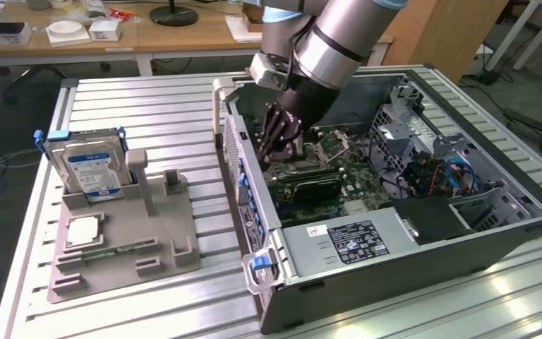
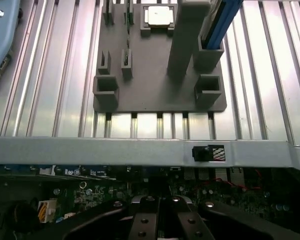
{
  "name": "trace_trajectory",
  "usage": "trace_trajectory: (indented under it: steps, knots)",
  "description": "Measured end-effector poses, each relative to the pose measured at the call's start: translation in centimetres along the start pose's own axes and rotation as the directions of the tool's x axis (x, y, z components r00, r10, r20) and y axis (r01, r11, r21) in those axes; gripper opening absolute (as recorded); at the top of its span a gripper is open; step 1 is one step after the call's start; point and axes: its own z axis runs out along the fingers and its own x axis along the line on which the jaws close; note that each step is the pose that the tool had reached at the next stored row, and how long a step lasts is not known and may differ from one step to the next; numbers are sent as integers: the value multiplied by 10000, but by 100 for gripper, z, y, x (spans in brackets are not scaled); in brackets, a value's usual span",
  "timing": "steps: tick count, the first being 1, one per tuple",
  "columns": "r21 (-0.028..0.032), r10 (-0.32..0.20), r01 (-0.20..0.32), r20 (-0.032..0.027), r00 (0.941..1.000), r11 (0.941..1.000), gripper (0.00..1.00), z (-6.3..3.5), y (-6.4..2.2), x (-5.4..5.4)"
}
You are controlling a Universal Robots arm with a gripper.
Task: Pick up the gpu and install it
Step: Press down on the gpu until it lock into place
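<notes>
Reaching into the open computer case (image 1: pixel 422 275) from above, with the gripper (image 1: pixel 285 157) hanging low inside, over the motherboard (image 1: pixel 360 176). Holding the jaws drawn fully together; impossible to tell whether anything is pinched between them. In the wrist view, showing the gripper (image 2: pixel 160 220) just inside the case's side wall. Resting the gpu (image 1: pixel 310 185), a thin black card, on edge on the motherboard inside the case, just below the fingertips; impossible to tell whether touching them. Standing outside the case, on the exterior view's left of it, a grey parts fixture (image 1: pixel 149 233) on the slatted table (image 1: pixel 158 106), carrying an upright hard drive (image 1: pixel 87 166) and a square silver-topped chip (image 1: pixel 82 231).
</notes>
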Motion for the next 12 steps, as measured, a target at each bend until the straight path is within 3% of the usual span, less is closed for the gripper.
trace_trajectory:
  steps: [2, 4, 8, 9, 12]
  knots:
    - [-26, 0, 0, 1, 10000, 10000, 10, -3, -7, 0]
    - [-121, 1, -1, 4, 10000, 9999, 10, -14, -31, 1]
    - [-113, -3, 3, 6, 10000, 9999, 10, -14, -35, 1]
    - [-90, -3, 3, 7, 10000, 10000, 10, -15, -37, 1]
    - [132, -3, 3, 9, 10000, 9999, 10, -22, -56, -3]
